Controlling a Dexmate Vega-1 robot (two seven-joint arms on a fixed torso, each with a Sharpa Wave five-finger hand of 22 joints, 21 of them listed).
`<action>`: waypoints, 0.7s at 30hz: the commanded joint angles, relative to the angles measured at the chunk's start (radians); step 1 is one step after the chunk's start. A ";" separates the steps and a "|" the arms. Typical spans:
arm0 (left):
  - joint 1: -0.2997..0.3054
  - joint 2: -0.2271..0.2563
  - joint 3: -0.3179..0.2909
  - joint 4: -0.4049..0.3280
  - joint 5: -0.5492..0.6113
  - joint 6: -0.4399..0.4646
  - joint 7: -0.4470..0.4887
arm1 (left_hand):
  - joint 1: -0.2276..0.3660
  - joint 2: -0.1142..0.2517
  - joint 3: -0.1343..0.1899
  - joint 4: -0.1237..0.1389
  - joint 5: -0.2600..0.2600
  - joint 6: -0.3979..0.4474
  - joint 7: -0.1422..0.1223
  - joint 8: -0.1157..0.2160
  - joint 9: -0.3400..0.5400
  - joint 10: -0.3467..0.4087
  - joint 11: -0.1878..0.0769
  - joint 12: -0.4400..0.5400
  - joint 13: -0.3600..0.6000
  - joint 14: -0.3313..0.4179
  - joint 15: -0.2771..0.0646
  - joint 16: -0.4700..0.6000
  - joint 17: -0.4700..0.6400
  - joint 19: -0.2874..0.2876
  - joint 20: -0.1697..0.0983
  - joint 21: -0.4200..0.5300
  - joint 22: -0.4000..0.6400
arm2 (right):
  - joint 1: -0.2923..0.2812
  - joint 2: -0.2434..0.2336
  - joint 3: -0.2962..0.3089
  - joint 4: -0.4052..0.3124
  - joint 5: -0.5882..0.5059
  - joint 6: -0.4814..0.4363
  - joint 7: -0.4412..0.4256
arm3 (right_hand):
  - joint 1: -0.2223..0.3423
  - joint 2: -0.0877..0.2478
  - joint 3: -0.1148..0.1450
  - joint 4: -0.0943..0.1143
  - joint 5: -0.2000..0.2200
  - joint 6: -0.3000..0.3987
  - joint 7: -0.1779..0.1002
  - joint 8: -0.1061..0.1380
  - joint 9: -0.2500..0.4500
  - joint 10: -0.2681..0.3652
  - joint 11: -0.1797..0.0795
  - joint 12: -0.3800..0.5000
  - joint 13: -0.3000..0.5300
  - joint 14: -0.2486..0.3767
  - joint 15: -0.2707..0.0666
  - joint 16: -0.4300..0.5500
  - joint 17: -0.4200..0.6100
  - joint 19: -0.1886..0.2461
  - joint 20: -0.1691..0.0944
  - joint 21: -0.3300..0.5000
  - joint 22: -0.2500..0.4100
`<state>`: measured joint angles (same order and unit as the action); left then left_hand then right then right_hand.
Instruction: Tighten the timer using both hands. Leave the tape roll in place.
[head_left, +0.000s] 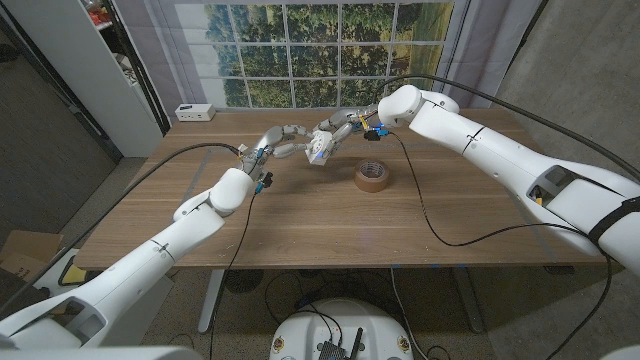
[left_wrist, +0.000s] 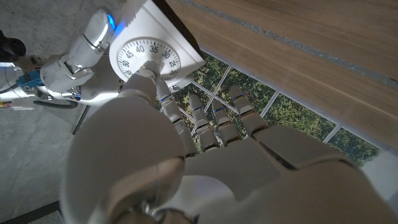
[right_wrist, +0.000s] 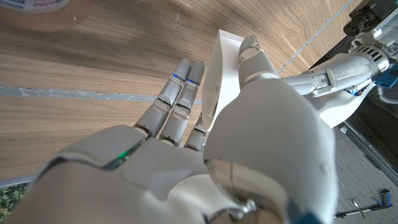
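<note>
While both hands met above the desk's far middle, white timer (head_left: 321, 150) was lifted off the wood, right hand (head_left: 345, 126) clasped its body, left hand (head_left: 290, 139) pinched its dial, tape roll (head_left: 373, 176) lay just beside, nearer the front edge.

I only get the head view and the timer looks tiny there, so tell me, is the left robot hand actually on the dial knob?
Observer: Yes. In the left wrist view the left robot hand appears to pinch the knob at the middle of the timer dial.
Operator: Is the right robot hand holding the body?
Observer: Yes. The right wrist view shows the right robot hand with the timer's white body between its thumb and fingers.
Operator: Is the tape roll being touched?
Observer: No, the tape roll lies on the table, apart from that hand.
</note>
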<state>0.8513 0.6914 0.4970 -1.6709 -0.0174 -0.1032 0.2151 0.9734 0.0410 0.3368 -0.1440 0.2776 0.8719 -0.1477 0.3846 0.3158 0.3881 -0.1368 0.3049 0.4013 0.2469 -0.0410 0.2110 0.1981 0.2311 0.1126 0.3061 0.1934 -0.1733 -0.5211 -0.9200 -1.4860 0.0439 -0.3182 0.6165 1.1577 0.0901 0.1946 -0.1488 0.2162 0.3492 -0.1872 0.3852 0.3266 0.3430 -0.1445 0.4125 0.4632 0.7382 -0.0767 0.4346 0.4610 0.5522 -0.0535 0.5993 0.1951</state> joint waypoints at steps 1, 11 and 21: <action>-0.005 -0.002 0.006 -0.007 0.007 0.019 -0.002 | 0.023 0.005 0.005 -0.002 0.009 0.021 0.005 0.010 0.005 0.021 -0.005 0.012 0.002 0.018 -0.046 0.009 0.001 0.015 -0.003 0.006 0.004 | 0.003 0.000 0.008 0.012 0.028 0.007 0.014 | -0.046 0.062 0.022 0.025 0.007 0.105 -0.024 0.007 0.005 0.108 0.077 0.098 0.086 0.012 -0.150 -0.006 0.002 0.007 -0.004 0.006 0.002; -0.020 0.002 0.013 -0.005 0.023 0.007 -0.010 | 0.036 0.008 -0.002 0.000 0.014 0.039 0.010 0.019 0.016 0.041 -0.011 0.017 0.003 0.030 -0.053 0.011 0.001 0.022 -0.006 0.008 0.006 | 0.011 0.001 0.012 0.047 0.066 0.029 0.057 | -0.049 0.062 0.025 0.023 0.008 0.111 -0.024 0.005 0.007 0.110 0.083 0.097 0.088 0.015 -0.152 -0.011 0.004 0.007 -0.006 0.012 0.002; -0.071 0.070 0.032 -0.037 0.111 -0.043 -0.088 | 0.046 0.014 -0.010 0.004 0.017 0.067 0.011 0.029 0.020 0.050 -0.019 0.018 0.004 0.034 -0.057 0.012 0.002 0.026 -0.006 0.010 0.007 | 0.056 0.022 -0.005 0.135 0.106 0.066 0.172 | -0.044 0.064 0.034 0.014 0.010 0.114 -0.024 0.000 0.008 0.161 0.035 0.111 0.088 0.027 -0.153 -0.013 0.009 0.009 -0.020 0.022 0.001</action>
<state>0.8248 0.7006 0.5102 -1.6774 0.0174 -0.1054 0.1891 1.0074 0.0542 0.3321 -0.1395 0.2891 0.9255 -0.1369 0.4073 0.3330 0.4291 -0.1523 0.3183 0.4015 0.2683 -0.0410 0.2188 0.1980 0.2473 0.1073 0.3109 0.1981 -0.1523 -0.5170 -0.9107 -1.4239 0.1099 -0.2855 0.6815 1.1588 0.0912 0.1988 -0.1530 0.2186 0.3565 -0.1799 0.3863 0.3272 0.3519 -0.1355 0.4125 0.4632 0.7548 -0.0792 0.4215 0.4663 0.5521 -0.0535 0.6143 0.1953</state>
